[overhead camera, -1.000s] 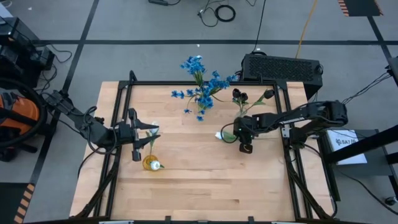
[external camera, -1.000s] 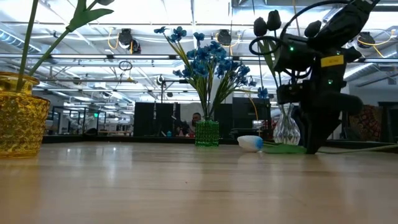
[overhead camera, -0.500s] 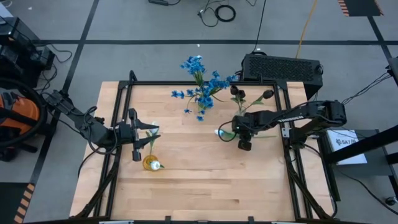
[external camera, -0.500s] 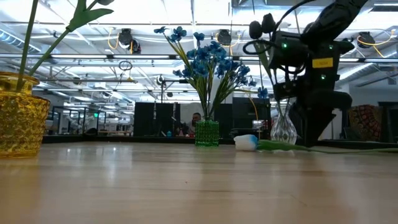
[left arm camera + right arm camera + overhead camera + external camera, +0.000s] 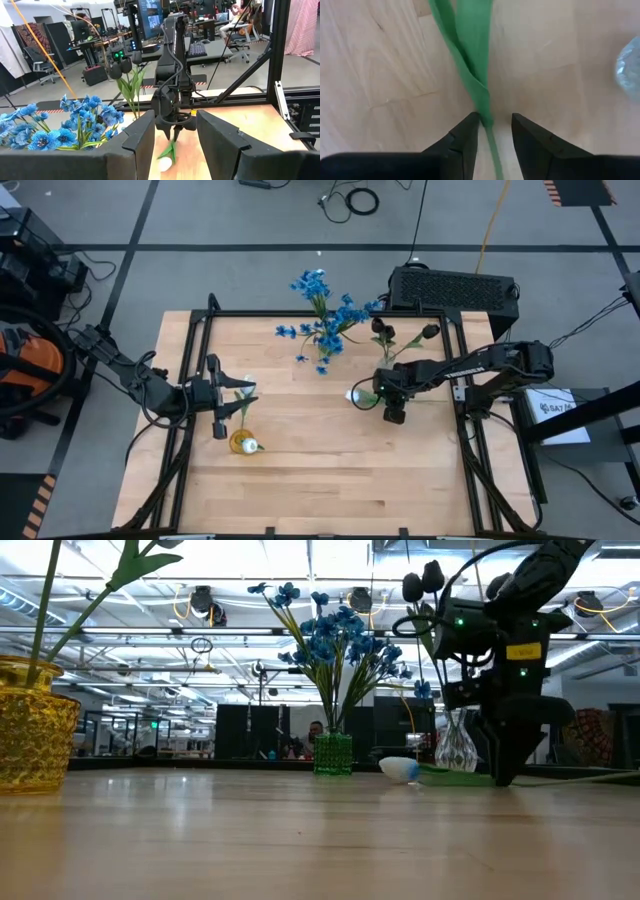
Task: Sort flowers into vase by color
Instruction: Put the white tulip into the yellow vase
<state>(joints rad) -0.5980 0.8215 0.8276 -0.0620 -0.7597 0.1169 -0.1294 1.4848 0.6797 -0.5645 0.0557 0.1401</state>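
While the right gripper (image 5: pixel 492 127) stands low on the counter (image 5: pixel 300 470) with its jaws parted around the stem of the white tulip (image 5: pixel 353 395) lying flat there, an off-centre pinch could catch only the leaf and let the flower slip out

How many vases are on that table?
3. A yellow vase sits near the left gripper, a green vase holds the blue flowers at the far edge, and a clear glass vase holds the dark tulips beside the right gripper.
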